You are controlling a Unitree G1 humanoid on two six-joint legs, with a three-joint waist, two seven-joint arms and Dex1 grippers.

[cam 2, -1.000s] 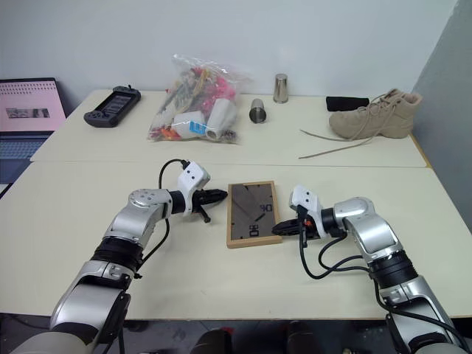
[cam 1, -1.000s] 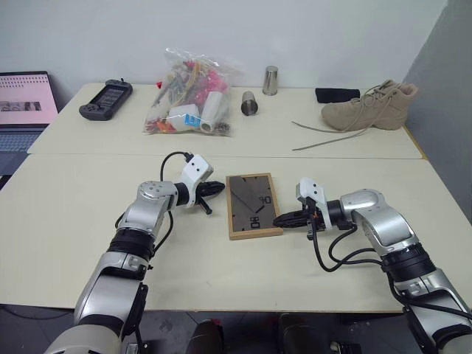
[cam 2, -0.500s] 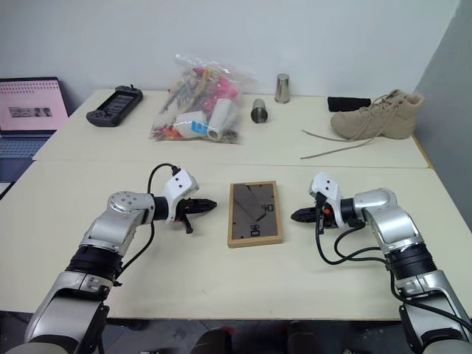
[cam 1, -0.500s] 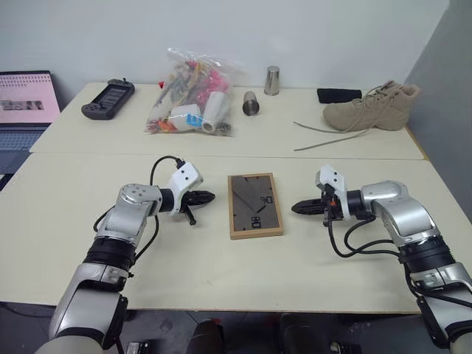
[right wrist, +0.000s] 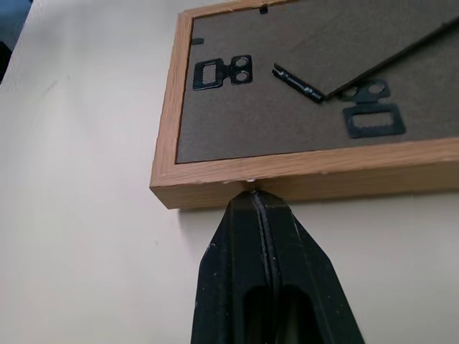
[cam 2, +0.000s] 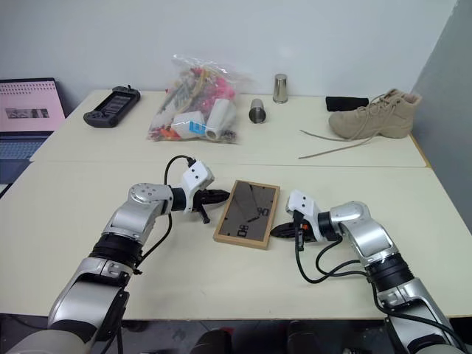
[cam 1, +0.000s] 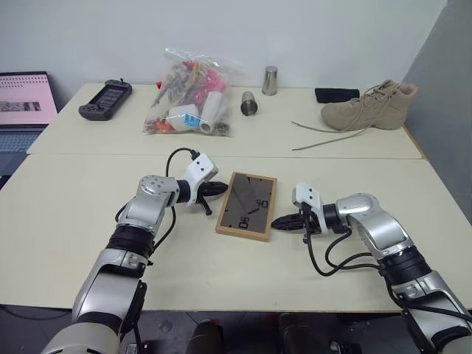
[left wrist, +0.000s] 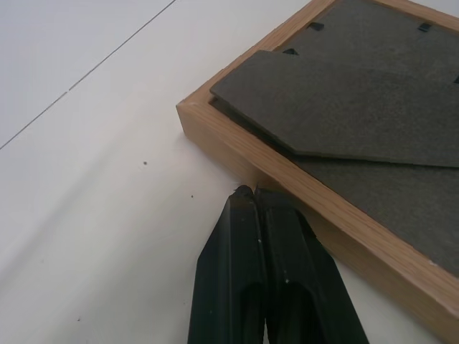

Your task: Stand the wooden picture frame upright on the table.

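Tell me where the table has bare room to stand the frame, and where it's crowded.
Bare: the near table edge in front of the wooden picture frame, and the strip between it and the plastic bag. Crowded: beside the frame, where the shut left gripper and right gripper press in.

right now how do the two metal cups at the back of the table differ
One metal cup stands upright, near the wall; the other metal cup lies tipped on its side, showing its dark open mouth. The lying cup is nearer the plastic bag; the upright one is farther from it. Both are plain silver metal and of similar size.
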